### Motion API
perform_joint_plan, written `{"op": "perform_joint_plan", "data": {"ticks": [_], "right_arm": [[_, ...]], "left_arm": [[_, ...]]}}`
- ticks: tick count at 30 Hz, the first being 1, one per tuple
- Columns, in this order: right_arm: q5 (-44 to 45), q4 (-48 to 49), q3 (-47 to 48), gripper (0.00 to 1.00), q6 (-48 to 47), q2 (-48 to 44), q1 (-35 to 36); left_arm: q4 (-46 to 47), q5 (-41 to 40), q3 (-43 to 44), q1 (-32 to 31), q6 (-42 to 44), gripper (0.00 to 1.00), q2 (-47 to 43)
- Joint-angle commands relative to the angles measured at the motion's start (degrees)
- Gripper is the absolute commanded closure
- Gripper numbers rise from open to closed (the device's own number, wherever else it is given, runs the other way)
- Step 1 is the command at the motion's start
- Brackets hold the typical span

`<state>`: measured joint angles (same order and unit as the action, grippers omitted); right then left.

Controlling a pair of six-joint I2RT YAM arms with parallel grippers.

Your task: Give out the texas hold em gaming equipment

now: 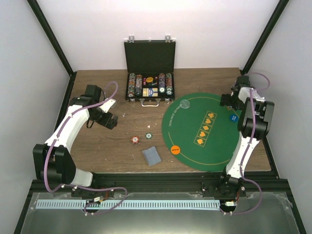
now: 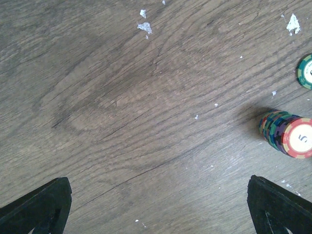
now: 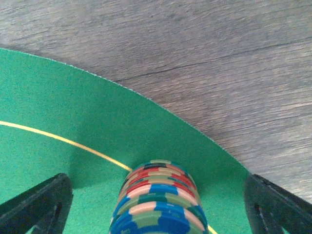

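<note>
Right claw [image 3: 156, 185] gapes wide around a chip stack [image 3: 157, 209] on the mat [image 3: 58, 107]; left claw [image 2: 158, 197] gapes too.

Left arm [image 1: 73, 122]: elbow bent, reaching forward. Left gripper [image 1: 109, 120]: pointed down, jaws spread wide. Right arm [image 1: 243, 146]: upright, folded over. Right gripper [image 1: 228, 100]: jaws parted.
</note>
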<state>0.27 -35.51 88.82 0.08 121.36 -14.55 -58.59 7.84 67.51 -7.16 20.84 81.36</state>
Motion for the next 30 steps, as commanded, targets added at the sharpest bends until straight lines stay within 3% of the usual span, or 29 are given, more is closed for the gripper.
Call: {"op": "perform_joint_plan", "data": {"ticks": [1,4,8,15,22,30], "right_arm": [[-1.8,-1.9,3.1,0.00,0.1,-3.7,0.0],[-1.3,-3.0,5.7,0.00,-0.2,-8.2,1.7],[-3.8,-4.6,6.9,0.00,-2.9,-14.0,9.2],[-19.9,-0.9,-5.7,0.00,-17.0,-25.0,38.1],[-17.9,0.7,-2.5,0.00,-18.3,-19.1,60.8],[-14.5,1.2,1.0,0.00,-17.1,-8.5,68.9]], "left_arm": [[-0.6,0.7,1.6,0.1,0.2,0.00,-0.4],[-0.6,1.1,1.6,0.1,0.1,0.00,-0.7],[-0.7,2.0,1.2,0.1,0.1,0.00,-1.3],[-0.5,0.8,1.4,0.2,-1.2,0.00,-2.2],[0.3,-0.7,1.2,2.4,-2.6,0.00,-2.6],[1.4,0.6,0.2,10.3,-3.9,0.00,-3.2]]}}
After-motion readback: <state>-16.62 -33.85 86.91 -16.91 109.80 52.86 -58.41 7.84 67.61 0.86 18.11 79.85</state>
